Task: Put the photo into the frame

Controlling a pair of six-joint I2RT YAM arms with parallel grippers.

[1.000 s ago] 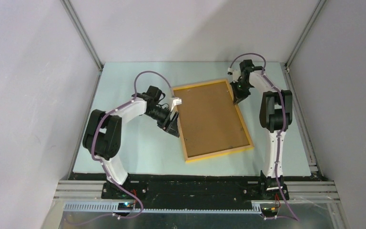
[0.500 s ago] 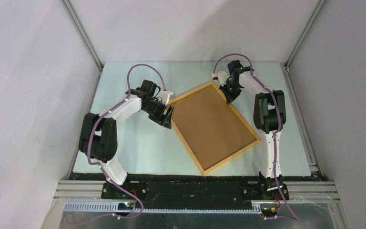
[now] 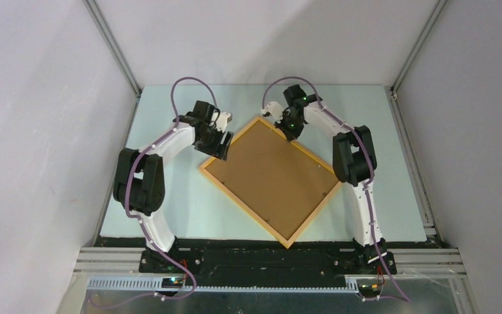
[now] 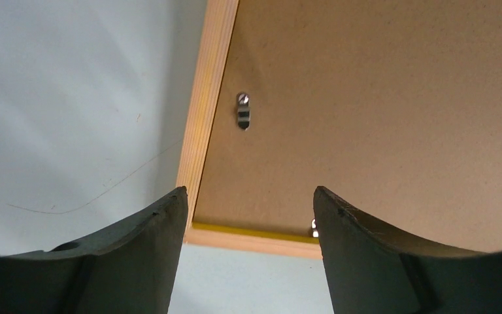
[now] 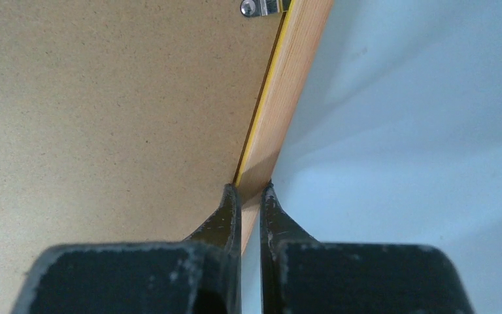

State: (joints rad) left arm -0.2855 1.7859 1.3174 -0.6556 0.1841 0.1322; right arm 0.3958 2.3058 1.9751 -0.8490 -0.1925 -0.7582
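Yellow-orange wooden frame (image 3: 244, 207) lies back-up on the pale table (image 3: 183, 216) between the arms, turned like a diamond, with the brown backing board (image 3: 271, 180) filling it. Left gripper (image 4: 248, 196) hangs over the frame's left corner, jaws wide apart, holding nothing. Right gripper (image 5: 250, 190) is closed, tips on the rail near the far corner; can't tell if it pinches the rail.

Pale blue tabletop (image 3: 170, 196) w/ grey walls (image 3: 39, 131)
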